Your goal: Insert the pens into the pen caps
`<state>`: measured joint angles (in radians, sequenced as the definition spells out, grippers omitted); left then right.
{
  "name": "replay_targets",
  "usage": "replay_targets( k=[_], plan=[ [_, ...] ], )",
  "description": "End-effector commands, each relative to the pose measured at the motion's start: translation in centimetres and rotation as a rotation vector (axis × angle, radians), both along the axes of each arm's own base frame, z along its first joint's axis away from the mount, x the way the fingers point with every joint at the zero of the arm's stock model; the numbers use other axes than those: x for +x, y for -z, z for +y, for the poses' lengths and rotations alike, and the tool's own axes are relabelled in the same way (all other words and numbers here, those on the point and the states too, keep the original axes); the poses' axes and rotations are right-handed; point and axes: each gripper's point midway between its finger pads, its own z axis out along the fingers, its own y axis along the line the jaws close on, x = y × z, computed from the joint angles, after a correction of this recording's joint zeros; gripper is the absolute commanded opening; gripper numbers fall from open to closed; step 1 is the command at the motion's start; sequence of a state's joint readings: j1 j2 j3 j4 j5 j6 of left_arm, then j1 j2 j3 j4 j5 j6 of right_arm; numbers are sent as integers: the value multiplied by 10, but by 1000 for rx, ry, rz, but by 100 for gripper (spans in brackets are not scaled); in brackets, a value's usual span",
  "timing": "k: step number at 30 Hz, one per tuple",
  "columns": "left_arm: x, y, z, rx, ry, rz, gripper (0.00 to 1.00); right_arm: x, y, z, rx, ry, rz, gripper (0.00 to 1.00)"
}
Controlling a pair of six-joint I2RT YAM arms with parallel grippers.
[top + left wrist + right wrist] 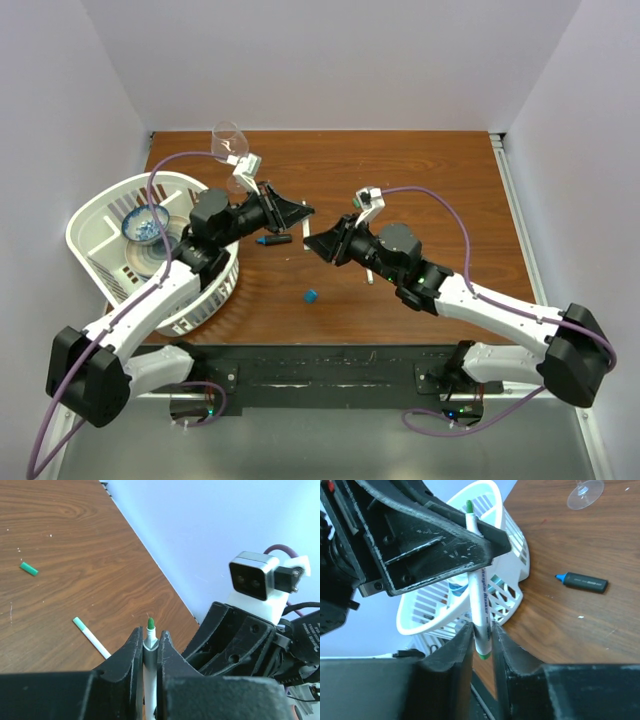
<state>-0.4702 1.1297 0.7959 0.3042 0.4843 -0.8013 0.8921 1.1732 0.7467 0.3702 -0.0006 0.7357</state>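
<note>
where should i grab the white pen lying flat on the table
Mid-barrel of the white pen, from straight above, closing across its width: it lies flat on the table, slim and straight, with bare wood on either side.

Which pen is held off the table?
The green-tipped white pen, clamped by left gripper; the dark blue-tipped pen and other white pen lie flat.

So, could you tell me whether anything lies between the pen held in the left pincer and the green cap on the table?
Nothing visible does: in the left wrist view, only bare table lies between the green tip of the held pen and the green cap. A second pen lies off that line.
</note>
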Motion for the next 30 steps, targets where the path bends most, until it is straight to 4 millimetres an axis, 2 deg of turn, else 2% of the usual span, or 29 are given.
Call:
replay_targets(
  k=[1, 4, 7, 13, 20, 23, 24, 26, 27, 29, 30],
  plan=[
    [-17, -24, 3, -21, 47, -108, 0, -7, -37, -4, 55, -21, -76, 37],
    [-22, -30, 6, -10, 45, -141, 0, -12, -32, -7, 20, -39, -70, 43],
    [-25, -34, 7, -13, 50, -157, 0, -20, -29, -2, 15, -94, -60, 43],
    [-26, -35, 3, -17, 86, -159, 0, -28, -28, 10, 30, -165, -42, 41],
    [-28, -36, 1, -41, 97, -152, 0, -30, -30, 21, 59, -212, -35, 33],
    [-29, -36, 2, -46, 97, -152, 0, -30, -27, 23, 75, -208, -24, 18],
    [-30, -38, 2, -50, 95, -158, 0, -30, -27, 22, 82, -203, -19, 4],
    [-31, -37, 3, -54, 94, -159, 0, -28, -29, 19, 94, -183, -23, 0],
    [-32, -39, 4, -57, 92, -166, 13, -28, -31, 18, 100, -175, -20, 0],
    [-35, -35, 4, -56, 95, -168, 30, -24, -35, 11, 109, -137, -28, 0],
    [-37, -36, 5, -60, 98, -176, 42, -23, -38, 9, 114, -125, -34, 0]
  ],
)
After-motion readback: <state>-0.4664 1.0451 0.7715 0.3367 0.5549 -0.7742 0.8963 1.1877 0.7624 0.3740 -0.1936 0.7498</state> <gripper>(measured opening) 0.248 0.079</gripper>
